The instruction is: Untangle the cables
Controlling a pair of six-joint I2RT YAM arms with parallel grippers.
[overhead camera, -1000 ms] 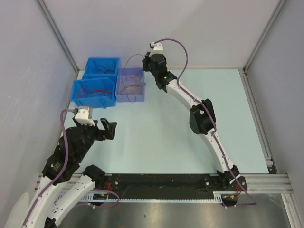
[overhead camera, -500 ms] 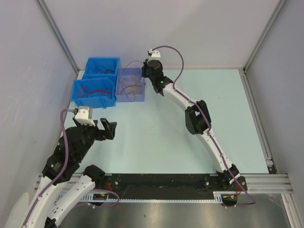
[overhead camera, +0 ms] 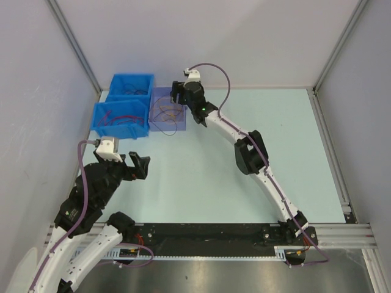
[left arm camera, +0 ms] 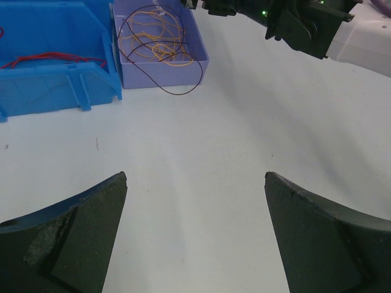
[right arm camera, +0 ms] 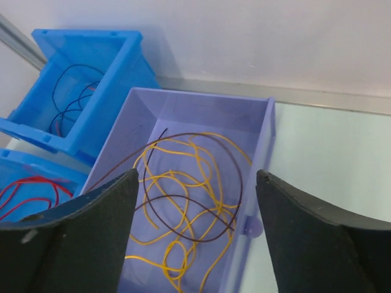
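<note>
Yellow cables (right arm camera: 183, 183) lie coiled in the lavender bin (right arm camera: 201, 107), and a dark purple cable (right arm camera: 235, 165) loops over them. That dark cable's loop (left arm camera: 177, 93) hangs over the bin's near wall onto the table. My right gripper (right arm camera: 197, 174) hovers open just above this bin (overhead camera: 153, 116), nothing between its fingers. Red cables (left arm camera: 49, 58) rest in the near blue bin (overhead camera: 101, 125). Thin dark and red cables (right arm camera: 73, 101) lie in the far blue bin (overhead camera: 131, 80). My left gripper (left arm camera: 195, 177) stands open over bare table, well short of the bins.
The three bins sit together in the back left corner against the enclosure walls. The right arm (overhead camera: 256, 155) stretches diagonally across the table from its base at the near right. The left arm (overhead camera: 91, 195) is folded at the near left.
My right gripper has swung left and down over the lavender bin and opened. The dark cable that rose to it now lies in the bin. The left arm has not moved.
</note>
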